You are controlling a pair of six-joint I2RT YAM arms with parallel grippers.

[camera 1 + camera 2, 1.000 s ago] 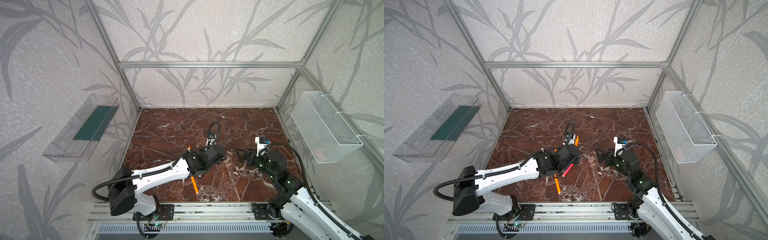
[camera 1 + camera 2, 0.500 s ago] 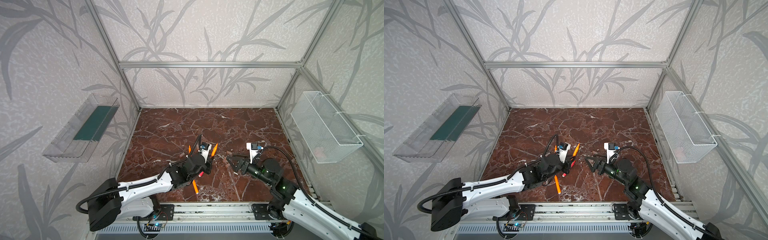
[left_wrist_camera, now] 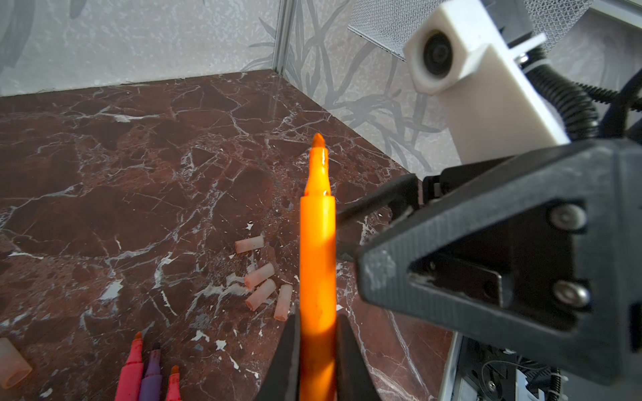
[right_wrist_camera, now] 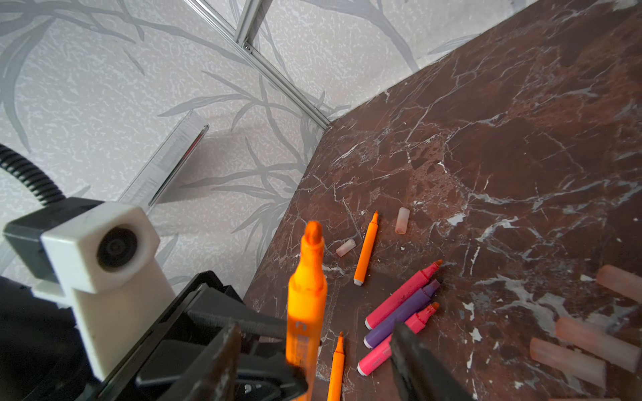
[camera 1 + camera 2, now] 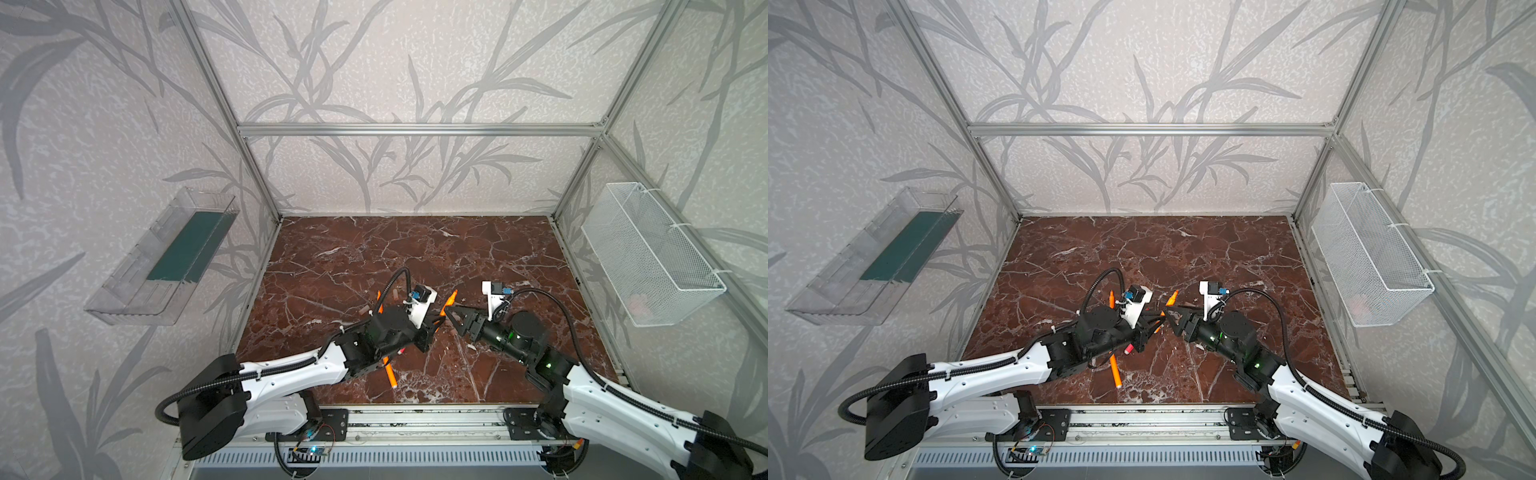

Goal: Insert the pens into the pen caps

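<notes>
Marble table below, your left gripper has lifted its clamped orange pen between the open, narrowing jaws of your right gripper, likely a handover

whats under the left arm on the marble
Two orange marker pens and the end of a pink-red pen poke out; the left arm covers the rest of them.

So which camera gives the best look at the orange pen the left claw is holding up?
The left wrist view: the orange pen stands sharp from its tip down to the left gripper shut on it. The right wrist view shows the pen close but blurred. Both top views show only its upper end between the arms.
</notes>
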